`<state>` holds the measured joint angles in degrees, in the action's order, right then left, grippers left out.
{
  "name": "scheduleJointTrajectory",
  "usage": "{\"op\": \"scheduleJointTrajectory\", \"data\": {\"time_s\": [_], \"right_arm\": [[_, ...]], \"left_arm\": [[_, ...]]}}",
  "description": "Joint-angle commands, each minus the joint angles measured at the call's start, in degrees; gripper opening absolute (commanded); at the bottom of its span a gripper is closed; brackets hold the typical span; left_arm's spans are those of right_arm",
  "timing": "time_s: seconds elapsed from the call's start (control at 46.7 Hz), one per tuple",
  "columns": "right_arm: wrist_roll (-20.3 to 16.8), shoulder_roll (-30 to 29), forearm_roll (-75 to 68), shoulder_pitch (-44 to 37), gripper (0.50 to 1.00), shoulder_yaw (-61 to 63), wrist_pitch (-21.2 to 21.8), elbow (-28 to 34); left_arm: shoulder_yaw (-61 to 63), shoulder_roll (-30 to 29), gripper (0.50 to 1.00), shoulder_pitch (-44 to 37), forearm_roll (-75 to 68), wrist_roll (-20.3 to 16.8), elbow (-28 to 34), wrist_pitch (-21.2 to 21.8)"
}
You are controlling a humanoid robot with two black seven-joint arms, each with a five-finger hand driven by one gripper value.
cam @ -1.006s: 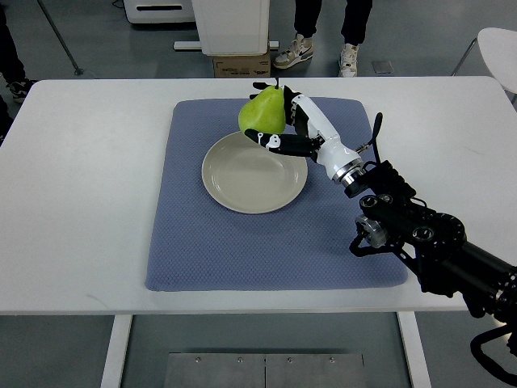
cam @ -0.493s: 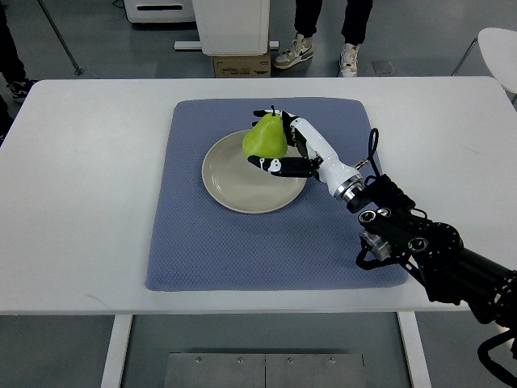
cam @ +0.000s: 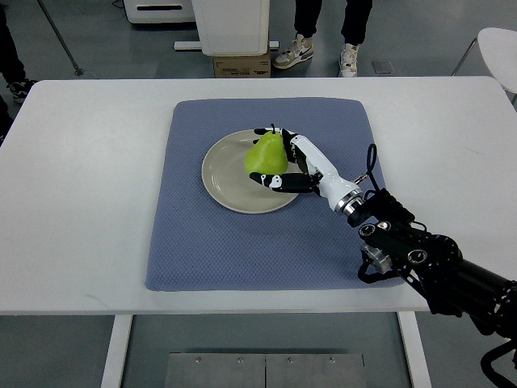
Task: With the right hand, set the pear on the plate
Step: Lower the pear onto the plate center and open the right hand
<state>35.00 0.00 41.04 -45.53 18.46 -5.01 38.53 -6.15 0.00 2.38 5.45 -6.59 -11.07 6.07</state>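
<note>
Item: green pear, stem end up, long axis near upright. Location: over the right half of the beige plate; contact with it unclear. Holder: right hand, fingers clasping it from the right. Release looks imminent.

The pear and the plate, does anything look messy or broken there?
Nothing stands out. The pear is whole and upright over the plate, with the right hand holding it in its fingers. The plate sits flat on the blue mat, and nothing is spilled on the table.
</note>
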Motion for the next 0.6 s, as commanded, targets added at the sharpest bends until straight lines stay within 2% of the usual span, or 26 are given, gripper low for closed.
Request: {"op": "scheduleJointTrajectory", "data": {"time_s": [0.0,0.257,0.278,0.343,0.428,0.535,0.578], "right_arm": [[0.0,0.0,0.01,0.53,0.5,-0.01,0.0,-0.03],[0.0,0.0,0.01,1.76,0.5,-0.09,0.0,-0.03],[0.0,0.0,0.01,1.76,0.524,-0.01,0.0,-0.03],[0.0,0.0,-0.08,1.85,0.654,-0.01,0.0,-0.03],[0.0,0.0,-1.04,1.85,0.792,-0.01,0.0,-0.03],[0.0,0.0,-2.1,1.76,0.928,-0.01,-0.35,-0.03],[0.0,0.0,-2.36,1.76,0.964,-0.01,-0.35,-0.03]], "left_arm": [[0.0,0.0,1.0,-0.01,0.0,0.0,0.0,-0.01],[0.0,0.0,1.0,-0.01,0.0,0.0,0.0,-0.01],[0.0,0.0,1.0,-0.01,0.0,0.0,0.0,-0.01],[0.0,0.0,1.0,-0.01,0.0,0.0,0.0,-0.01],[0.0,0.0,1.0,-0.01,0.0,0.0,0.0,-0.01],[0.0,0.0,1.0,-0.01,0.0,0.0,0.0,-0.01],[0.0,0.0,1.0,-0.01,0.0,0.0,0.0,-0.01]]}}
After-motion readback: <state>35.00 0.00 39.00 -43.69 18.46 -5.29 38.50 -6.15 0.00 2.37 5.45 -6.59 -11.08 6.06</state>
